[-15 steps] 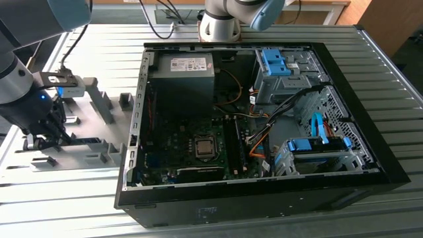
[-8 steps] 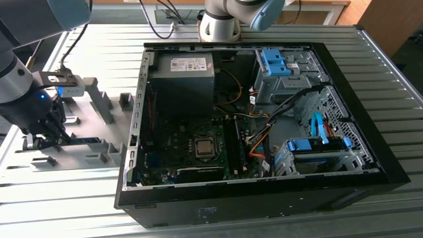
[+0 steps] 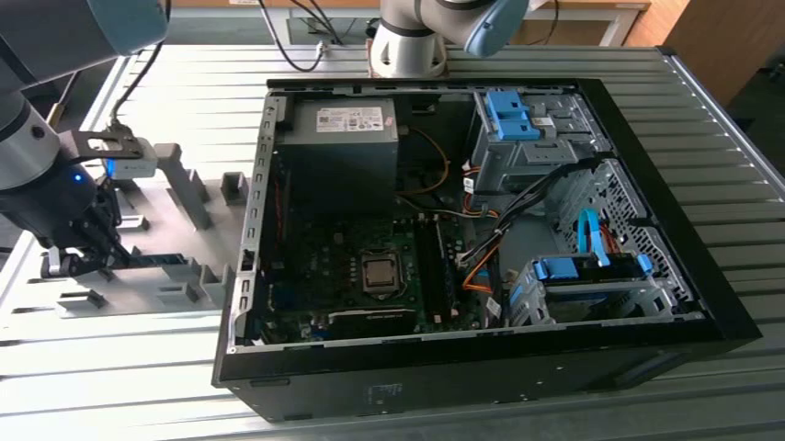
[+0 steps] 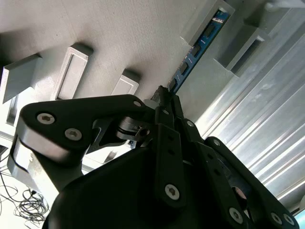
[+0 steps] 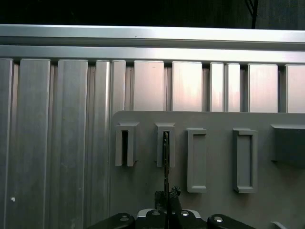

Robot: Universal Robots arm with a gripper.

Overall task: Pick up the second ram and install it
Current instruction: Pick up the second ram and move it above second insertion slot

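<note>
Pickup seems under way, installation undone: at the exterior view's left the black gripper (image 3: 72,255) clamps the second ram (image 4: 201,44), a thin blue-green circuit-board stick standing in the grey plastic fixture plate (image 3: 153,207), well apart from the open black computer case (image 3: 491,377) to its right.

An open computer case (image 3: 429,386) lies beside a grey fixture plate (image 3: 160,230).

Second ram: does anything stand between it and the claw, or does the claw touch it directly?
Nothing visible stands between them. In the second wrist view the claw is shut on the near end of the second ram, and the ram's far end sits in a slotted block of the grey fixture plate.
</note>
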